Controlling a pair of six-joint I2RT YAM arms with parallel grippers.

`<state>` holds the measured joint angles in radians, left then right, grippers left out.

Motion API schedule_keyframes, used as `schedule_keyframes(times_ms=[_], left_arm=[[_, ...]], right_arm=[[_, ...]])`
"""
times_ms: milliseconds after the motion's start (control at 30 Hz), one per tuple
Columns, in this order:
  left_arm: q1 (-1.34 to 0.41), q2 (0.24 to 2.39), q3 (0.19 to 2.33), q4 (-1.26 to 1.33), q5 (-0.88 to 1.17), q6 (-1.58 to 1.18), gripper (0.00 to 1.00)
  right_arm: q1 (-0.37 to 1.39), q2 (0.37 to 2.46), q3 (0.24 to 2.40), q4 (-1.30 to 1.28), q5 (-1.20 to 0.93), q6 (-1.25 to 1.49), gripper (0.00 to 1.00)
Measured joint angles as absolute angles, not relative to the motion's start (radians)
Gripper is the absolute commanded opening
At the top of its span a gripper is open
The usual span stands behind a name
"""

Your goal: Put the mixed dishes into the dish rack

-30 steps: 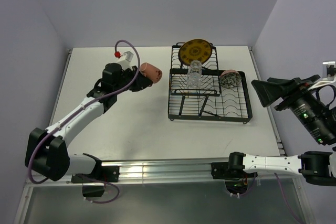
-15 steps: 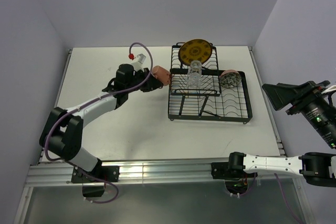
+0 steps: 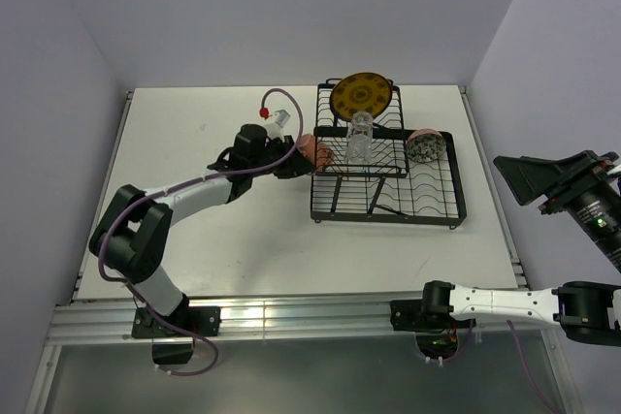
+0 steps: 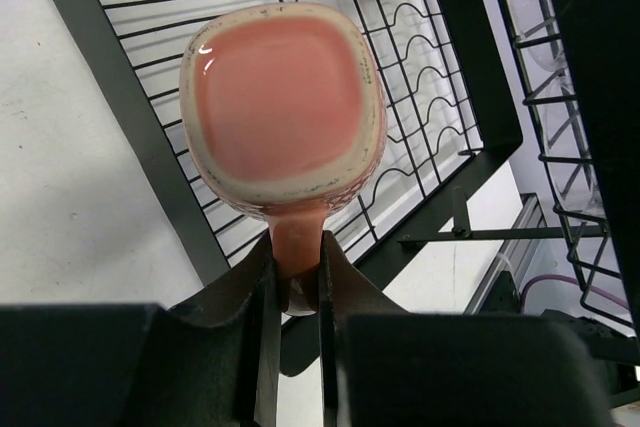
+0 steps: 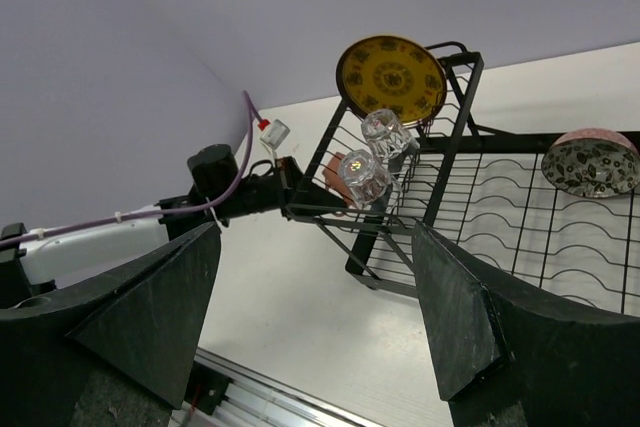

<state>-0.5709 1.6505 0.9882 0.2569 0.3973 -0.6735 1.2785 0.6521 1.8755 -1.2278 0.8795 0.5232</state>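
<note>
My left gripper (image 3: 299, 156) (image 4: 297, 259) is shut on the handle of a pink cup (image 3: 316, 151) (image 4: 285, 107) with a speckled cream rim. It holds the cup over the left edge of the black wire dish rack (image 3: 386, 217) (image 4: 130, 117). In the rack, the yellow-orange plate (image 3: 361, 95) (image 5: 390, 77) stands upright at the back. Two clear tumblers (image 3: 360, 138) (image 5: 362, 175) sit on the upper tier. The patterned bowl (image 3: 425, 145) (image 5: 590, 165) leans at the right. My right gripper (image 3: 529, 177) (image 5: 315, 317) is open and empty, raised off the table's right side.
The white table (image 3: 223, 230) stretches left of and in front of the rack. Lilac walls close in the back and both sides. A metal rail (image 3: 291, 315) runs along the near edge. The left arm's purple cable (image 3: 281, 113) loops above its wrist.
My left arm has reached to the right, carrying the pink cup from just left of the rack to the rack's left edge. My right arm has drawn back to the right.
</note>
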Motion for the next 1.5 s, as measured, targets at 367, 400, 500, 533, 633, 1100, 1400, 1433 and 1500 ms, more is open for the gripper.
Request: schedule_keyframes(times_ms=[367,400,500,533,633,1100,1400,1433,1500], left_arm=[[-0.626,1.702,1.012,0.260,0.359,-0.664,0.00],[-0.630,1.705,1.012,0.258,0.357,-0.663,0.00],[-0.635,1.714,1.012,0.258,0.350,-0.654,0.00],[-0.636,1.716,1.012,0.258,0.349,-0.651,0.00],[-0.636,1.719,1.012,0.258,0.345,-0.641,0.00],[-0.656,1.737,1.055,0.186,0.314,-0.456,0.00],[-0.672,1.749,1.061,0.157,0.273,-0.406,0.00],[-0.674,1.750,1.063,0.151,0.265,-0.402,0.00],[-0.676,1.750,1.063,0.150,0.255,-0.400,0.00]], right_arm=[[1.279,0.653,1.878,-1.228,0.879,0.527,0.85],[1.279,0.653,1.878,-1.228,0.879,0.528,0.84],[1.279,0.653,1.878,-1.228,0.880,0.532,0.84],[1.279,0.653,1.878,-1.228,0.880,0.533,0.84],[1.279,0.653,1.878,-1.228,0.880,0.535,0.84],[1.279,0.681,1.880,-1.246,0.883,0.542,0.85],[1.279,0.687,1.879,-1.251,0.883,0.554,0.85],[1.279,0.687,1.879,-1.250,0.883,0.554,0.85],[1.279,0.687,1.876,-1.250,0.883,0.556,0.85]])
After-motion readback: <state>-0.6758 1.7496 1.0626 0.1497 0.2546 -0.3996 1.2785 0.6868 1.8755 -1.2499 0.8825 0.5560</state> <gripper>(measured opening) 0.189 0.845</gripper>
